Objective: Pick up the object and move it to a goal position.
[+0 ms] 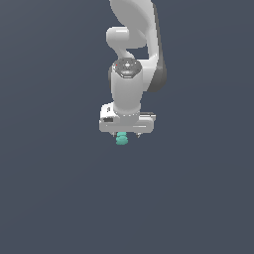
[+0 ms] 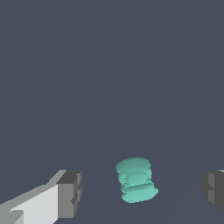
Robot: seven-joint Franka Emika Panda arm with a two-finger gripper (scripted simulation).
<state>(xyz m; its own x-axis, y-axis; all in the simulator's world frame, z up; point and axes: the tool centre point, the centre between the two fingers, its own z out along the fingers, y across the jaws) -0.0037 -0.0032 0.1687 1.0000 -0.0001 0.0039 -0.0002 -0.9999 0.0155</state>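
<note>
The object (image 1: 121, 139) is a small teal-green rounded lump showing just under the white gripper's body in the exterior view. In the wrist view the object (image 2: 136, 180) lies on the dark grey floor between the two fingers, apart from both. My gripper (image 2: 140, 190) is open, with one finger (image 2: 70, 194) on one side and the other finger (image 2: 213, 189) at the frame's edge. In the exterior view the gripper (image 1: 127, 134) points straight down over the object, and its fingertips are mostly hidden behind the hand.
A plain dark grey floor (image 1: 59, 198) fills both views. The white arm (image 1: 136, 39) rises above the gripper toward the top of the exterior view.
</note>
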